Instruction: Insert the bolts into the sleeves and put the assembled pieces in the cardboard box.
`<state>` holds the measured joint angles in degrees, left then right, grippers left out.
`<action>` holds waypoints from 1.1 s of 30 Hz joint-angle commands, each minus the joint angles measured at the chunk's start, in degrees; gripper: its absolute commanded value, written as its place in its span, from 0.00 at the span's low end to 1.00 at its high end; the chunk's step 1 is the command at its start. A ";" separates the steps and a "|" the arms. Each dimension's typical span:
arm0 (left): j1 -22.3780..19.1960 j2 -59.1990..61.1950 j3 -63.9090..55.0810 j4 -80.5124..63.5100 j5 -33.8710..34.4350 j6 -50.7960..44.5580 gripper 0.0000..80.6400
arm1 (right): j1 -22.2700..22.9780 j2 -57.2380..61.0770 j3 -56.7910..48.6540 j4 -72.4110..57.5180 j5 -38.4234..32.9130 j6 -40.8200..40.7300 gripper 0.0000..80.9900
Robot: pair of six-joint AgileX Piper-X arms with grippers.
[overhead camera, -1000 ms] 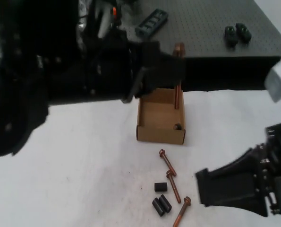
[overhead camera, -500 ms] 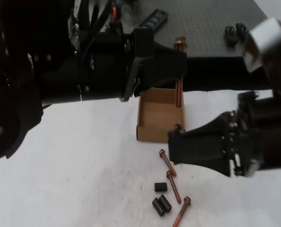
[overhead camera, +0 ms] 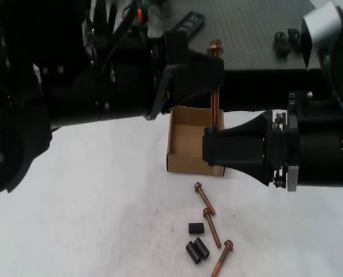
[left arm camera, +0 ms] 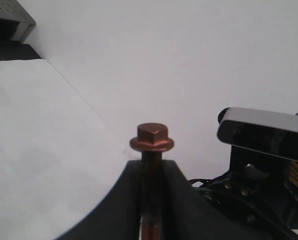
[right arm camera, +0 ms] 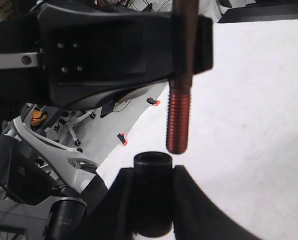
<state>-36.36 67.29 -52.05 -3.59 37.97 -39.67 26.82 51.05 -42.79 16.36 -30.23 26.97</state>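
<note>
The job in hand is step 1: putting a bolt into a sleeve. The left gripper comes in from 9 o'clock in the high view. Its jaws pinch the copper bolt by the shaft. The bolt stands up straight, head on top and screw end down. The right gripper comes in from 3 o'clock. Its jaws squeeze a black sleeve with the open hole facing up.

In the right wrist view the bolt tip hangs just above the sleeve, not touching it. It looks a bit off to one side of the hole. So I think the next move needs a tiny shift to line the 2 up. After that, the bolt has to go straight down, or the sleeve straight up. If it tilts, the tip could bump the rim.

The white sheet covers the near part of the bench. At 12 o'clock lies a dark board with holes. The cardboard box sits open in the middle, right under the 2 grippers. At 6 o'clock from the box lie 3 loose bolts. Just beside them are 3 loose sleeves. So there look to be more pairs to make. On the dark board, at 1 o'clock from the box, sit 2 small black pieces.
</note>
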 commanded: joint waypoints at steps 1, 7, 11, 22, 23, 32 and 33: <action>-0.15 -0.36 -0.27 -1.29 -0.83 -0.60 0.01 | 0.04 -0.66 -0.04 -0.41 1.16 0.46 0.02; -0.15 -0.36 -0.27 -1.29 -0.66 -0.60 0.01 | 0.04 -0.66 -0.04 -0.53 3.40 0.45 0.02; -0.15 -0.36 -0.27 -1.29 0.25 -0.85 0.01 | 0.04 -0.66 -0.04 -1.62 4.83 0.45 0.02; -0.15 -0.36 -0.27 -1.29 3.77 -3.03 0.01 | 0.04 -0.66 -0.04 -5.54 8.15 1.74 0.02; -0.15 -0.36 -0.27 -1.29 3.76 -3.40 0.01 | 0.04 -0.66 -0.04 -5.62 8.88 1.74 0.02; -0.15 -0.36 -0.27 -1.11 -4.24 -4.00 0.62 | -1.89 -0.49 -0.04 -6.88 15.44 0.79 0.02; -0.15 -0.36 -0.27 -1.11 -5.91 -3.43 0.60 | -2.80 -0.28 -0.04 -7.05 16.55 -0.40 0.02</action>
<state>-36.36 67.29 -52.05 -3.71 38.15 -43.16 24.71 50.78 -42.79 10.89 -15.39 27.22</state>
